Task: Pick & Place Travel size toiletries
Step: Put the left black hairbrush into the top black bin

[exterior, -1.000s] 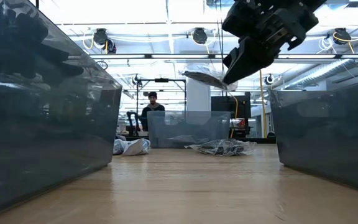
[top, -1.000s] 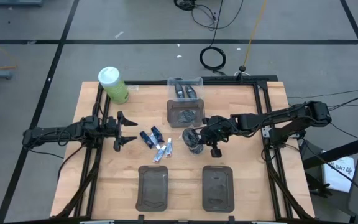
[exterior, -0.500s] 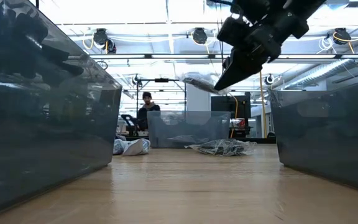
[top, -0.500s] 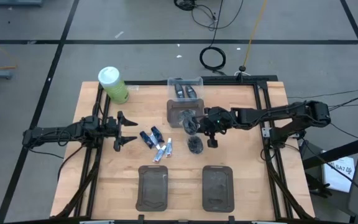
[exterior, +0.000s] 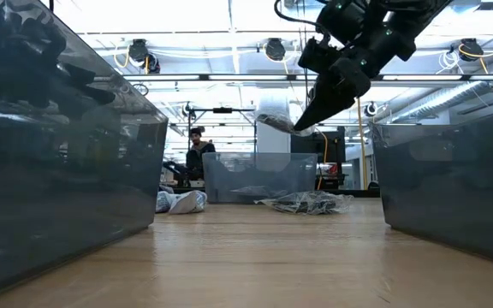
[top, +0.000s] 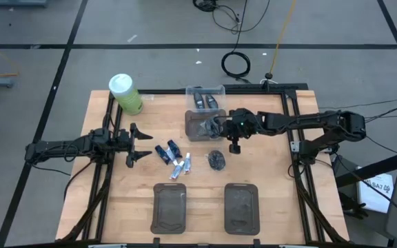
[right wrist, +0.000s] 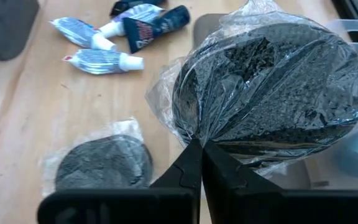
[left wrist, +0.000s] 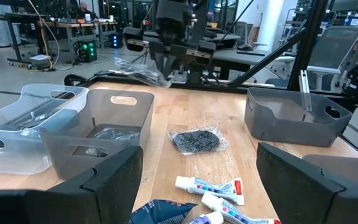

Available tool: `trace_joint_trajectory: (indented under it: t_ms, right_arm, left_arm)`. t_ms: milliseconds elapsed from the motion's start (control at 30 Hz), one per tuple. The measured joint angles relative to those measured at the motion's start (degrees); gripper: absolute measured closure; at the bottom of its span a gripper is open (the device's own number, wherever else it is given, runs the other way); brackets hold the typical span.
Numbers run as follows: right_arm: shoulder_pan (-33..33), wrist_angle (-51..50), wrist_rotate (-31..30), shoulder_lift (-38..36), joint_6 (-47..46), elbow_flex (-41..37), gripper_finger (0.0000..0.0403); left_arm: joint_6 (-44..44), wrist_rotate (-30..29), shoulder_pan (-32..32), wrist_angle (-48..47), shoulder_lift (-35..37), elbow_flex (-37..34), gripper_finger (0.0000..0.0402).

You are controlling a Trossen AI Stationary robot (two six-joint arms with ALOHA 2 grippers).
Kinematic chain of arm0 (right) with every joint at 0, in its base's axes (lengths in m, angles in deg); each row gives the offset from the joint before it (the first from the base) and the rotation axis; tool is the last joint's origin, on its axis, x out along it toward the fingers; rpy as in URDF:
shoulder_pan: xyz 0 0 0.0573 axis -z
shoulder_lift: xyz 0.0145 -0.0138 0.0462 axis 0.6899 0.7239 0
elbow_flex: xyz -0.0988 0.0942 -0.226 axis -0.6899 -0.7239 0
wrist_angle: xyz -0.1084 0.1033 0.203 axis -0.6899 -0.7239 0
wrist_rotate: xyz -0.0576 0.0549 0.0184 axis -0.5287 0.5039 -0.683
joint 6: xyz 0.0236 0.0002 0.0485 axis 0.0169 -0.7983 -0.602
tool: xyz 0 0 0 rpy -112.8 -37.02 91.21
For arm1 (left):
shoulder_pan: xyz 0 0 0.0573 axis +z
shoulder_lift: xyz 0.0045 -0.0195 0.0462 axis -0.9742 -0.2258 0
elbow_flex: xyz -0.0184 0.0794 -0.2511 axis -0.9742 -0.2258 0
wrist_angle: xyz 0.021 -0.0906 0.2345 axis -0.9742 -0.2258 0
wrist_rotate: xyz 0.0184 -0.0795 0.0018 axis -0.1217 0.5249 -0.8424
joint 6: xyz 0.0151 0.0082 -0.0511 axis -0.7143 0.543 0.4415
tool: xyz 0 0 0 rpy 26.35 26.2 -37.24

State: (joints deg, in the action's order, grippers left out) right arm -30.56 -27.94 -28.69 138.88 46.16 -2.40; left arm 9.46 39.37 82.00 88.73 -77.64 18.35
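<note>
My right gripper (top: 220,128) is shut on a round flat dark mesh-like item in clear crinkled wrap (right wrist: 272,93), above the grey bin (top: 202,131) at the table's far middle; the wrapped item also shows in the low view (exterior: 276,124). A second wrapped item (top: 216,160) lies flat on the table. Several mini tubes (top: 174,158), dark blue and white-and-pale-blue, lie left of it. My left gripper (top: 143,144) is open and empty at the table's left, fingers pointing at the tubes. My right gripper pinches the clear wrap's edge (right wrist: 194,138) beside the item, between its two shut fingertips (right wrist: 188,163). The fingers slant down from the table's right side (exterior: 315,109). The item is lifted clear, roughly level, sticking out past the fingertips over the grey bin.
A clear bin (top: 205,96) with dark items stands behind the grey bin. A big green bottle (top: 125,93) stands at the far left. Two dark grey trays (top: 169,207) (top: 242,207) lie near the front edge. A person (exterior: 197,150) is in the room beyond.
My right gripper has gone toward the table's far edge with the wrapped item, from above the second item on the table to above the grey bin. The item stays lifted clear. The second item and the tubes have stayed where they were.
</note>
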Motion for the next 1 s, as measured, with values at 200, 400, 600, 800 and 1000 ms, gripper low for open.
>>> trace_joint_trajectory:
  t_ms: [200,400,600,800,1000]
  right_arm:
    - [1.51,-0.02,0.01,0.0,0.02,0.0,0.0403]
    - [1.6,1.89,0.21,0.02,0.02,0.0,0.0403]
    - [1.61,4.05,0.24,0.02,1.57,1.57,0.0403]
    - [2.27,1.53,0.26,0.09,1.54,3.53,0.0403]
    - [3.22,-3.29,0.24,1.89,1.05,7.2,0.0403]
  left_arm:
    - [0.0,0.01,-0.01,0.0,0.0,-0.01,0.0096]
    - [0.0,0.0,0.01,0.01,0.0,-0.01,0.0096]
    - [0.0,0.0,0.0,0.01,0.0,0.0,0.0096]
    - [0.0,-0.01,-0.01,0.01,0.01,0.0,0.0096]
    - [0.0,-0.01,0.01,0.0,0.0,0.0,0.0096]
